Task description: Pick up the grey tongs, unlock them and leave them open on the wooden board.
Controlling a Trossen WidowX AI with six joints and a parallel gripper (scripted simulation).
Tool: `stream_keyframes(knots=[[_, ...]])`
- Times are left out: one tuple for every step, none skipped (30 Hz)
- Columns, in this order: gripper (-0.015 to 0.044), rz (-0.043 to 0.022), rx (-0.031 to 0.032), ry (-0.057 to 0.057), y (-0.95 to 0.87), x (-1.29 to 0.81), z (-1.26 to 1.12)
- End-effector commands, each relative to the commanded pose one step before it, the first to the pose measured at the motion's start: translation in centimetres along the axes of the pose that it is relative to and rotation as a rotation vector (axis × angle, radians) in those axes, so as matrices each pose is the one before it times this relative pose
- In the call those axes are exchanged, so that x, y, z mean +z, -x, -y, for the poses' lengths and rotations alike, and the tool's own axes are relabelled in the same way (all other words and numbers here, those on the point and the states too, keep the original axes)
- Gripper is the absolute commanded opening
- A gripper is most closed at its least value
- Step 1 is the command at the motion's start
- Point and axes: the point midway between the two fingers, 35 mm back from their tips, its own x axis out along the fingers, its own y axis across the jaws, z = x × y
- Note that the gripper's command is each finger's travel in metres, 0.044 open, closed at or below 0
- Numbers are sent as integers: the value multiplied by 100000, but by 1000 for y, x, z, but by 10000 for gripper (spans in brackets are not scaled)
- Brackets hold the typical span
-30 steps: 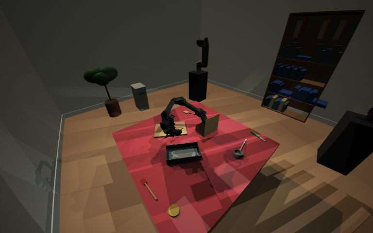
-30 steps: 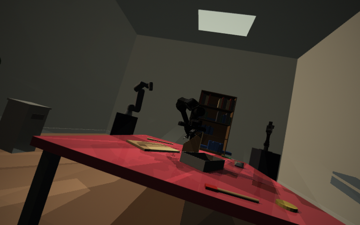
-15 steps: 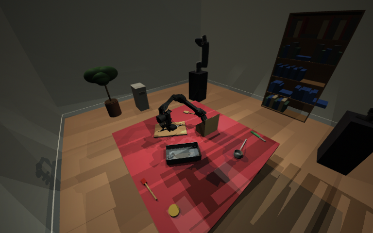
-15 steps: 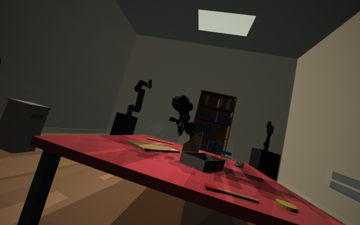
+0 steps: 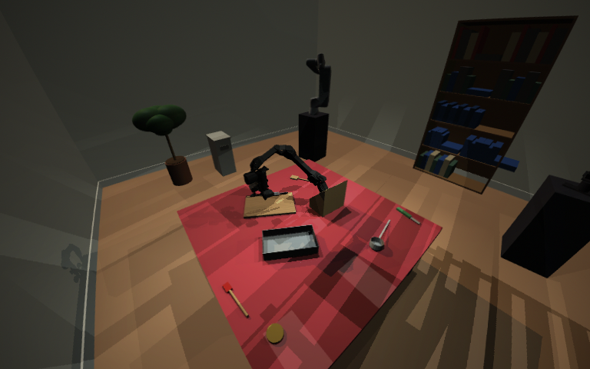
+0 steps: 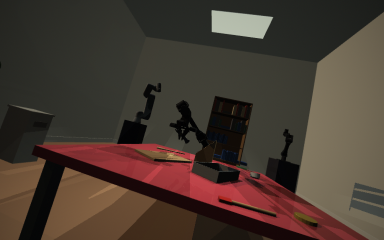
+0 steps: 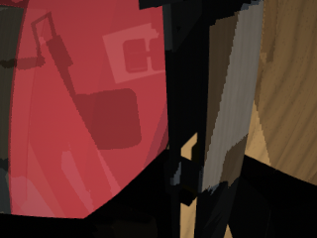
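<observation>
My top cam sits high and far, looking down across the whole red table [image 5: 348, 278]. Exterior's low by the table edge, looking up. Both catch the wooden board [image 5: 270, 205] below the jaws; wrist's right on it.

Matte black arm [image 5: 284, 152] — blocky, jointed

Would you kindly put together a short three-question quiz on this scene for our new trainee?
1. True or false: the grey tongs lie across the roasting tin.
2. What does the gripper hold? A) red spatula B) grey tongs C) ladle
3. Fill in: the gripper hangs above the wooden ____.

Key: 1. False; the tin carries no tongs, they are in the gripper. 2. B. 3. board.
</observation>
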Motion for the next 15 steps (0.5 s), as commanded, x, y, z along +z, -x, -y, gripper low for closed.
stream_keyframes(knots=[[-150,619,-197,-7868,229,-1037,2325],[-150,11,-41,-1986,7,-216,624],[-150,-7,28,-1927,-1,-220,604],[-150,18,-68,-1990,9,-213,622],[-150,21,-80,-1990,9,-212,621],[-150,27,-78,-1990,11,-210,617],[-150,26,-103,-1991,10,-209,618],[-150,29,-114,-1990,11,-207,616],[-150,44,154,-1624,15,-201,481],[-150,37,-165,-1995,12,-201,616],[-150,41,-179,-2033,13,-204,626],[-150,44,-191,-2034,14,-202,625],[-150,48,-202,-2034,14,-201,623],[-150,52,-213,-2033,15,-199,621],[-150,56,-224,-2032,16,-198,619]])
